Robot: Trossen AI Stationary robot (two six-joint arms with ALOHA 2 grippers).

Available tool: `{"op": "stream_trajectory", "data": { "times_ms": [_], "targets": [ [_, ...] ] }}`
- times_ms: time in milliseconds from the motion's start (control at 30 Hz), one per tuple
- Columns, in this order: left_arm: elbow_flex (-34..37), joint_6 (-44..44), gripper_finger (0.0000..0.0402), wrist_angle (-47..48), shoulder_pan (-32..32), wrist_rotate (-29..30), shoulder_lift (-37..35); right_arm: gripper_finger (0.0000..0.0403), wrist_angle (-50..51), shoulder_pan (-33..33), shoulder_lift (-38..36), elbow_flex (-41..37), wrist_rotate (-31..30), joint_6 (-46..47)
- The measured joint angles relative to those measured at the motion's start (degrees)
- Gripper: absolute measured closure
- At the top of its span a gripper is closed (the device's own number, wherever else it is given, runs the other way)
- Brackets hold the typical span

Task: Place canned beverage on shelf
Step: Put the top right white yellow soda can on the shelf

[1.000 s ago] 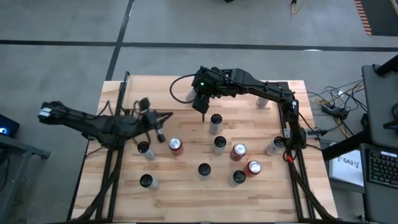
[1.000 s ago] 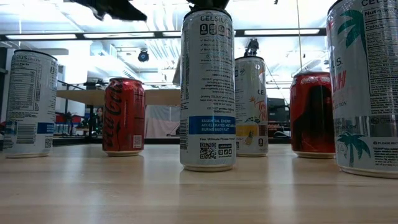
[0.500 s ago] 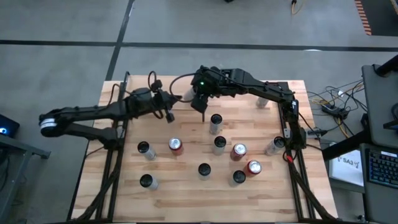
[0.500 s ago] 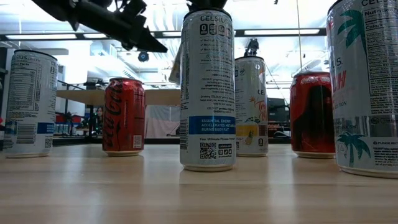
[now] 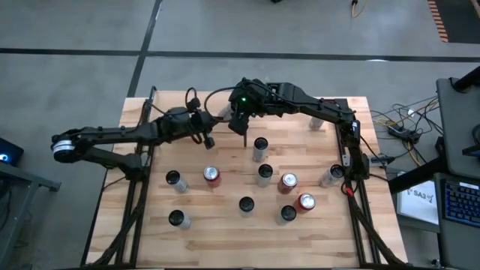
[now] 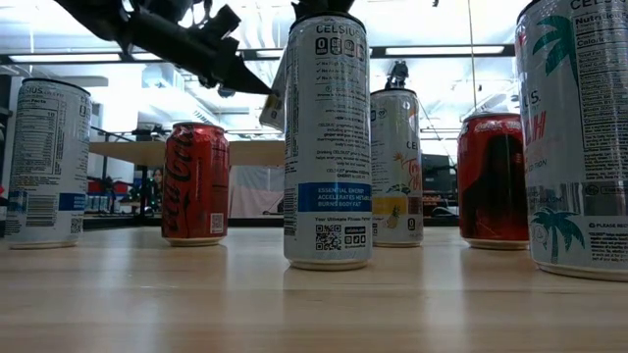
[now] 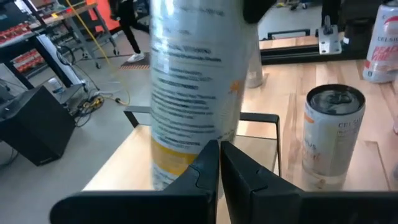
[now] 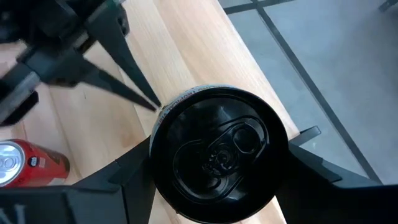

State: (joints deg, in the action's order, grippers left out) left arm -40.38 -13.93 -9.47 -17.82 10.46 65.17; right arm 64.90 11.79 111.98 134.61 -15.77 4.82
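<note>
The right hand point(image 8: 219, 168) pinches the beverage can point(image 8: 214, 140) from above, apparently over the shelf point(image 7: 264, 117), and should lower it straight and flat, clear of the left hand point(image 7: 219, 149), pressed together just beside it.

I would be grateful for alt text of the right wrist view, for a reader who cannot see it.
Seen from above, a black-topped can sits between the right gripper's two dark fingers, over the pale wood tabletop. The left gripper's shut, pointed tip reaches in beside the can, and a red can lies at the edge.
</note>
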Motion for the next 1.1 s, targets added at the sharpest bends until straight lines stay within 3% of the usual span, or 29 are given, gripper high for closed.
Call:
{"op": "stream_trajectory", "data": {
  "times_ms": [167, 367, 633, 1100],
  "targets": [
    [0.0, -0.8, 0.0402, 1.5, -0.2, 6.6, -3.2, 0.0160, 0.0, 0.0, 0.0, 0.0, 1.8, 0.0],
    [0.0, -0.1, 0.0401, -1.1, -1.5, 2.6, -0.6, 0.0160, -0.4, 0.0, 0.0, 0.0, 2.0, -0.3],
    [0.0, 1.1, 0.0402, -1.1, -1.6, 2.8, 2.2, 0.0160, 0.2, 0.1, 0.0, 0.0, 1.9, -0.1],
    [0.1, 5.6, 0.0402, 8.1, -1.4, 3.7, -12.4, 0.0160, 1.1, 2.0, 0.0, 0.0, 2.7, -0.1]
  ]
}}
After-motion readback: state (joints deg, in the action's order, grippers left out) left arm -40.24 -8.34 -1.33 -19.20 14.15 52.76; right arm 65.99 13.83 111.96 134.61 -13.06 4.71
